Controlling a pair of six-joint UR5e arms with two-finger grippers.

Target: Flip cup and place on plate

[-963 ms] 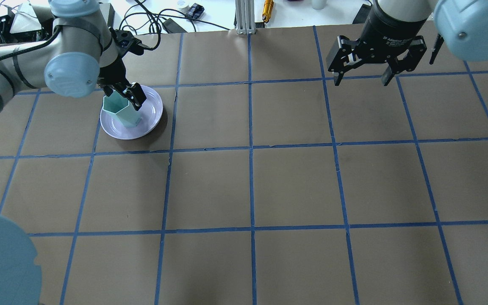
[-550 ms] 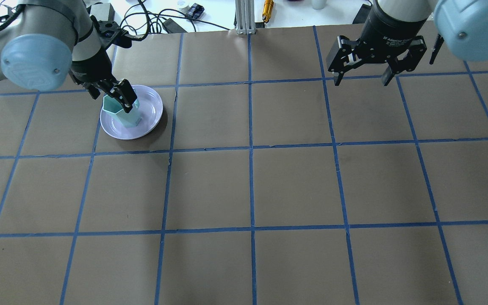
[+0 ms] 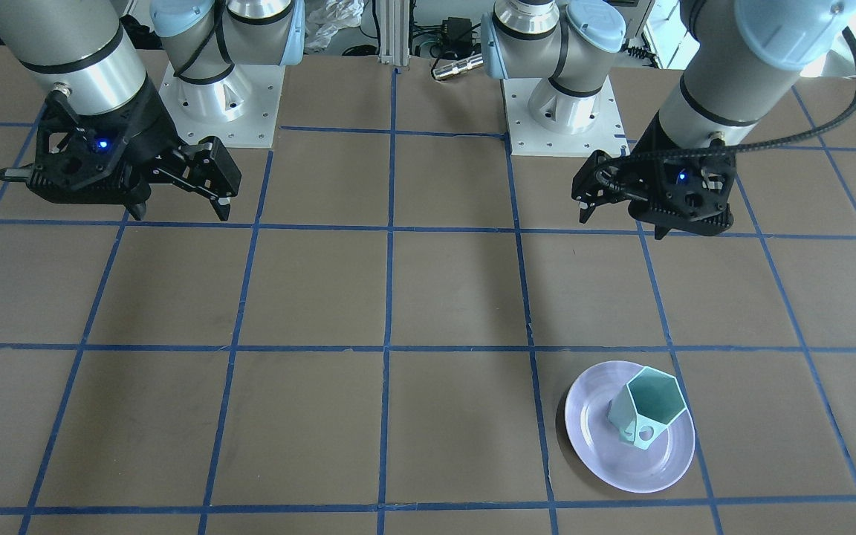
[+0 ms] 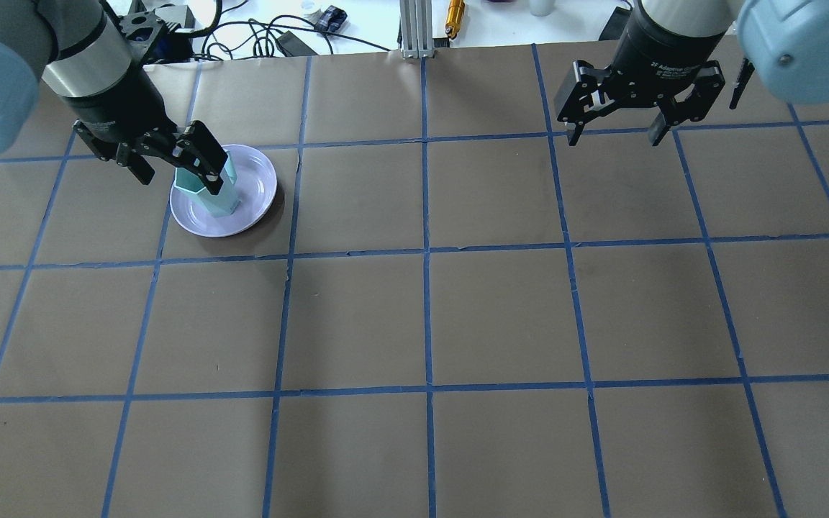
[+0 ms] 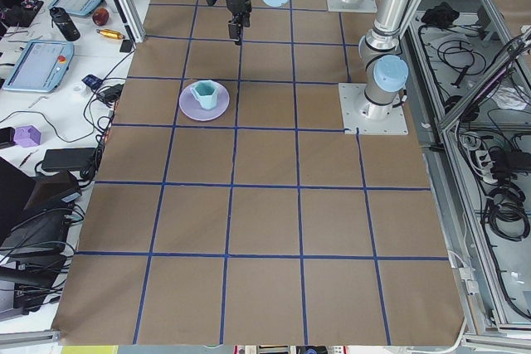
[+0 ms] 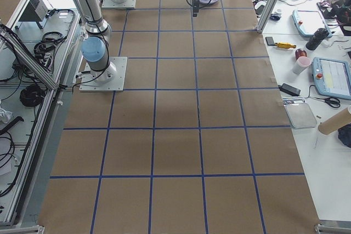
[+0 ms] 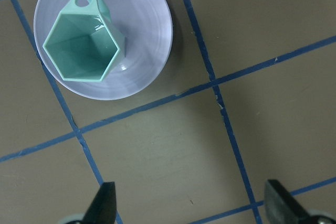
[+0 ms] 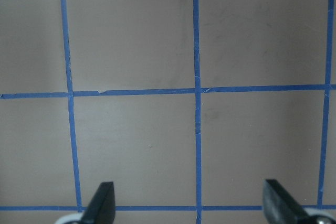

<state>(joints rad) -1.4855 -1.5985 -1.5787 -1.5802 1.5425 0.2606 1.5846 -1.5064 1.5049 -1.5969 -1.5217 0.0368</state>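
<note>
The pale mint-green cup (image 3: pixel 647 405) stands mouth up on the lavender plate (image 3: pixel 591 446), handle towards the operators' side. In the left wrist view the cup (image 7: pixel 84 51) and plate (image 7: pixel 147 35) lie below and ahead of the fingers. My left gripper (image 4: pixel 177 173) is open and empty, raised above the plate's (image 4: pixel 252 191) near-left side, and one finger hides part of the cup (image 4: pixel 216 201) in the overhead view. My right gripper (image 4: pixel 614 133) is open and empty above bare table at the far right.
The table is brown paper with a blue tape grid. An aluminium post (image 4: pixel 414 29), cables and small tools lie beyond the far edge. The two arm bases (image 3: pixel 220 104) stand at the robot's side of the table.
My left gripper has come off the cup and risen, with the arm swinging towards the left. The cup stays upright on the plate. The right arm has not moved.
</note>
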